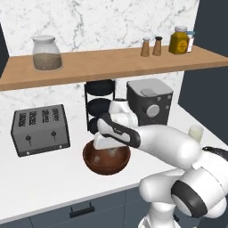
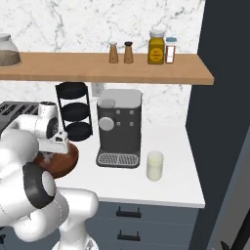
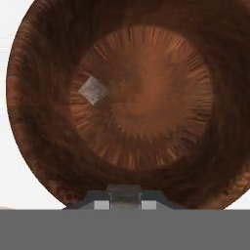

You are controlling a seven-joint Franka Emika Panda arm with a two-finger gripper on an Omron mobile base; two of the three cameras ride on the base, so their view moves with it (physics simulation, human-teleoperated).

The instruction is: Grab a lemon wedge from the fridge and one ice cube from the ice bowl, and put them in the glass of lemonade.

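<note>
Your arm reaches fwd & down over the ice bowl (image 1: 107,161), which sits on the white surface (image 1: 49,173) near its front edge, just right of the toaster (image 1: 40,129) and in front of the black 3-tier rack (image 1: 100,104). The hand hangs right above the bowl's rim.

Hand view looks straight into the bowl. One ice cube (image 3: 93,91) lies loose on the bowl floor, left of ctr, turned corner-up like a diamond and clear of the pincer (image 3: 124,199). The pincer tips sit low at the bottom edge, over the bowl's near wall. A small grey block shows btwn them, but you can't tell from this if it's a cube or part of the hand, so pincer state is unclear: can't tell if it's closed on anything.

The glass of lemonade (image 2: 155,166) stands upright on the surface, just right of the coffee machine (image 2: 119,127) and well apart from the bowl. It's full of pale liquid.

On the wooden shelf (image 1: 111,60) above: a grain jar (image 1: 46,53) at left, two shakers (image 1: 151,46), an amber jar (image 1: 180,41) and a small bottle (image 2: 170,50) at right. A tall dark grey panel (image 2: 224,97) closes off the right side.
</note>
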